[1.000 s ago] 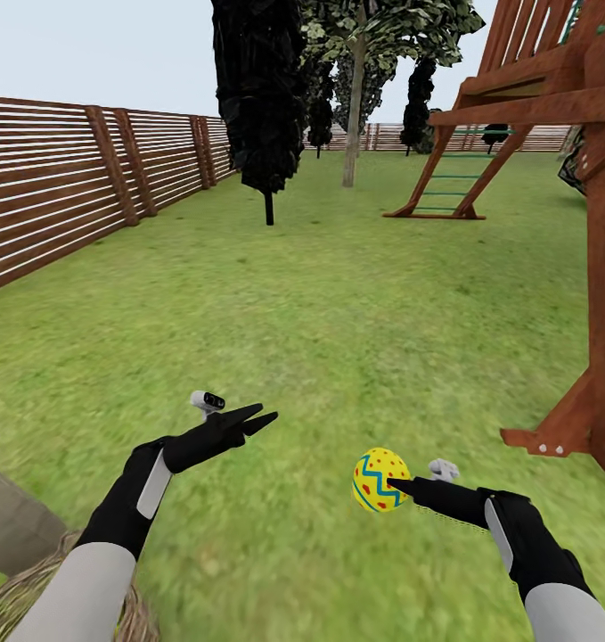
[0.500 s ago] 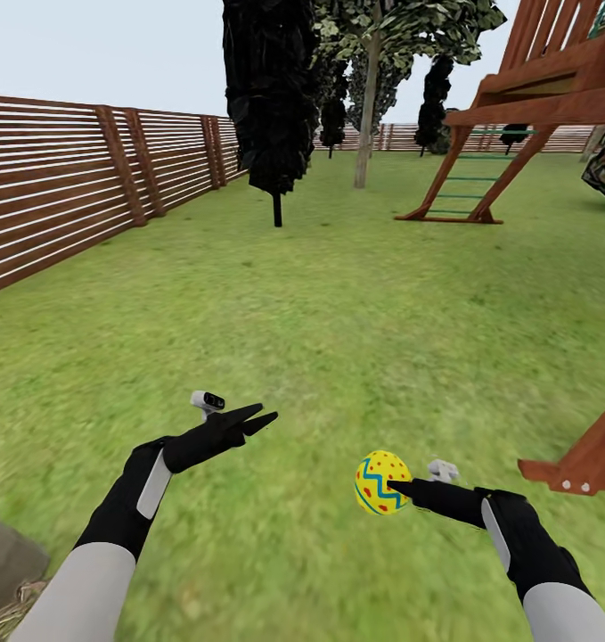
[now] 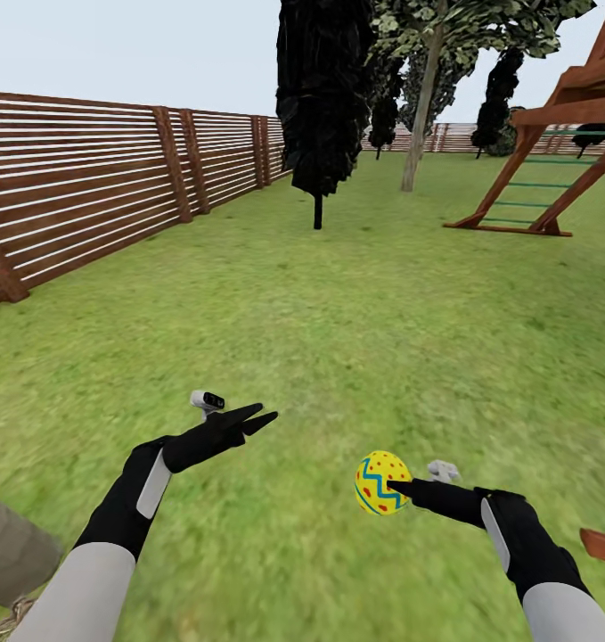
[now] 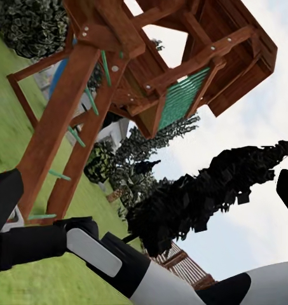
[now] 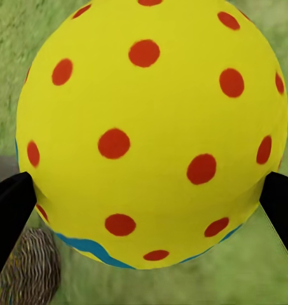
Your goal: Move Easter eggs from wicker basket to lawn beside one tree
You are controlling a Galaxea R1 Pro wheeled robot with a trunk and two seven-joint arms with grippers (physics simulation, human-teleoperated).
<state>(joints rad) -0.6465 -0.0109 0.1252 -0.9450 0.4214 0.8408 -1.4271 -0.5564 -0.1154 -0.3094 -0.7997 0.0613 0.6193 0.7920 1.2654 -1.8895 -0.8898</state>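
While over lawn [image 3: 338, 321] | right end effector [image 3: 393, 484] pinches Easter egg [image 3: 381, 481] | left end effector [image 3: 262, 416] spread

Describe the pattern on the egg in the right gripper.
Yellow Easter egg: red dots, blue zigzag bands; best in head view.

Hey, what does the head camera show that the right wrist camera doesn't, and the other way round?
Head view alone: the brown slatted wooden fence, the black-trunked tree, the pale-trunked green-leaved tree, the red-brown wooden playset, and the left gripper, empty.

Right wrist view alone: the egg's red dots close up, and a patch of tan woven basket on the grass behind the egg.

Both: the yellow Easter egg clamped in the right gripper, over green lawn.
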